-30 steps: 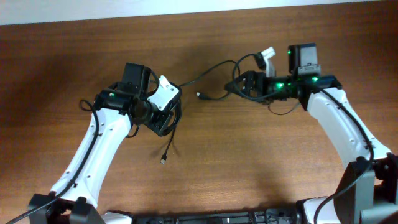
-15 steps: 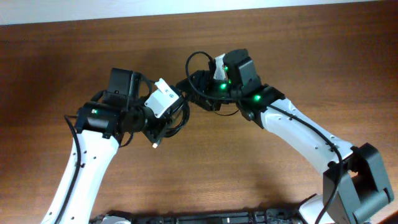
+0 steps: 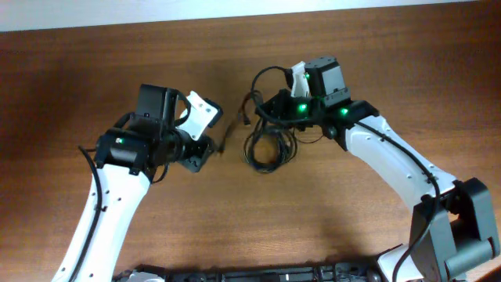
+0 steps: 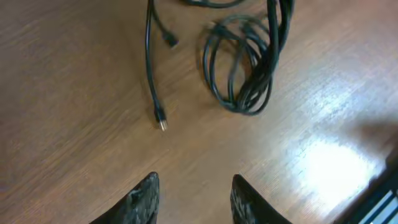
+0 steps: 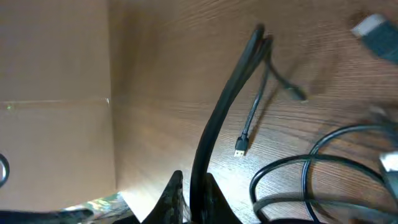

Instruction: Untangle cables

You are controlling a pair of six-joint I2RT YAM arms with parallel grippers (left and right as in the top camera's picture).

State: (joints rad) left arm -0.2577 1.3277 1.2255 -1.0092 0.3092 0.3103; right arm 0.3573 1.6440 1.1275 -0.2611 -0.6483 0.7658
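The black cables hang as a loose coil of loops above the wooden table between my two arms. In the left wrist view the coil is ahead, and one strand runs down to a small silvery plug. My left gripper stands left of the coil, and in its own view this gripper is open above bare wood. My right gripper sits at the coil's upper edge. In its wrist view the right gripper is shut on a black cable strand. A plug end lies beyond it.
The brown wooden table stretches round both arms. Its far edge meets a pale wall at the top. Thicker black wiring loops off the right wrist.
My left gripper has opened and let go of the cables, which now hang from my right gripper. My right gripper has shut on a strand and shifted slightly right.
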